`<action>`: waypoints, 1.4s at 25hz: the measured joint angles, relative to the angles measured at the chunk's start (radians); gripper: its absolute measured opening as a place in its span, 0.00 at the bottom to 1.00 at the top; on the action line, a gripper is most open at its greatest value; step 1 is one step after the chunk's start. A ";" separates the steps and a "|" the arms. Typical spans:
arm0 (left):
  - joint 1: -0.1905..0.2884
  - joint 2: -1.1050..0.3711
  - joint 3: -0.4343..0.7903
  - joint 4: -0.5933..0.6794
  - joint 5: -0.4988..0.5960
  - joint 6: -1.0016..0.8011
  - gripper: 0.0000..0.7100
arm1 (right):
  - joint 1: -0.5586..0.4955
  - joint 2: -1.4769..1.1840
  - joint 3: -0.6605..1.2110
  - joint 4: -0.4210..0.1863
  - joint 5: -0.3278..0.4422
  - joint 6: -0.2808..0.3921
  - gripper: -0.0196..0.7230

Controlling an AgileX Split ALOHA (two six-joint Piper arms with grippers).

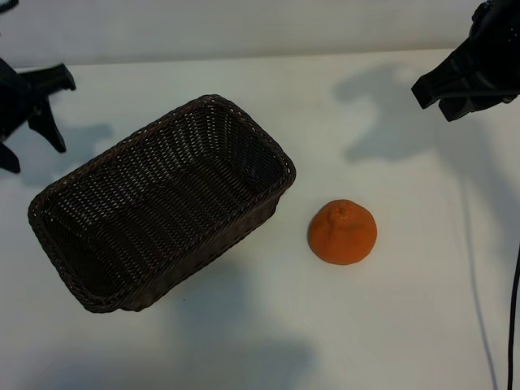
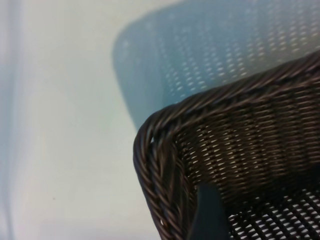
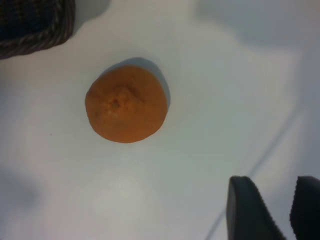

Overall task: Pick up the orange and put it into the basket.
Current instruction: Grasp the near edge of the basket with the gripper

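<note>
An orange sits on a white table beside an empty wicker basket, not yet picked up.

The fruit rests stem nub up just off the basket's right-hand long side, near but not touching it, toward the middle of the table. The dark brown basket lies at an angle across the table's left half, nothing inside it. The left gripper hangs near the table's far left edge, beside the basket's left corner, its fingers spread apart and holding nothing; its wrist view looks down on the braided rim at that corner. The right gripper hovers near the far right corner, well apart from the orange, its fingers partly parted and empty. No brand, label or writing can be read on anything.
</note>
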 joint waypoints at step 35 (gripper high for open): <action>0.000 -0.001 0.294 0.088 -0.227 -0.069 0.79 | 0.000 0.000 0.000 0.000 0.000 0.000 0.37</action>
